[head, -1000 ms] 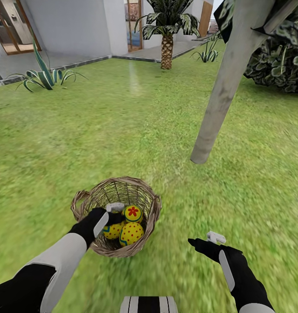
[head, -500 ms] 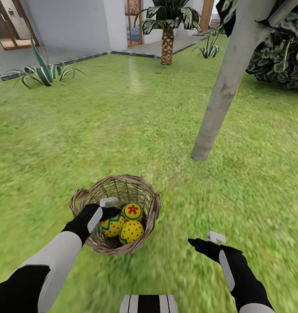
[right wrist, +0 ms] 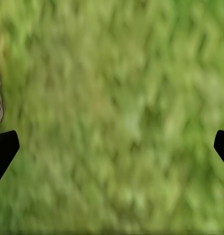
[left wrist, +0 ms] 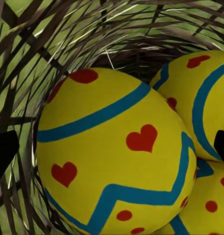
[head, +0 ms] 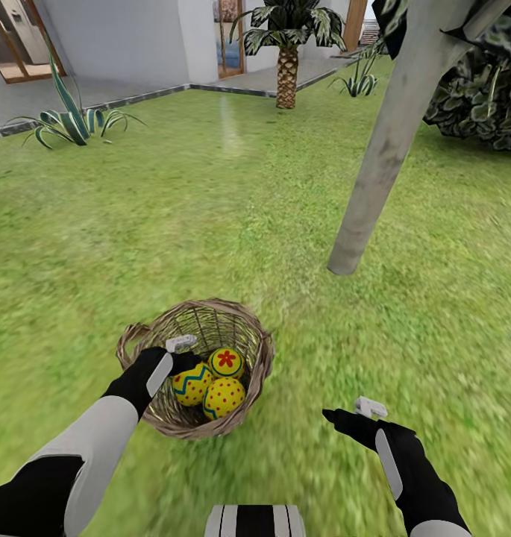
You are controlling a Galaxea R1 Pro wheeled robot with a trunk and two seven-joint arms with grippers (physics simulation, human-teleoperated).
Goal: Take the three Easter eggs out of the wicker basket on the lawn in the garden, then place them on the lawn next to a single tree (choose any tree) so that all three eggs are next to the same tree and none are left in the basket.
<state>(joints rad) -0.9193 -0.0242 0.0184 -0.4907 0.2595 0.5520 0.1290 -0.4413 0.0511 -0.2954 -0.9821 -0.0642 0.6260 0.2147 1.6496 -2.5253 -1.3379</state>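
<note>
My right hand [head: 353, 415] hovers low over the lawn [head: 210, 224] at near right, fingers spread and holding nothing. To its left, my left hand [head: 186, 355] reaches into the wicker basket [head: 255, 369], fingers parted either side of the zigzag egg [left wrist: 112, 152] without gripping it. All three Easter eggs [head: 210, 382] lie together inside the basket. Farther off to the right, the pale grey trunk of a tree [head: 382, 156] leans out of the grass.

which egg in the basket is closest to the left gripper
The zigzag egg, with blue zigzag bands and red hearts. It lies right beside the left gripper, facing its open jaws in the left wrist view. The flower egg and the dotted egg lie farther off.
</note>
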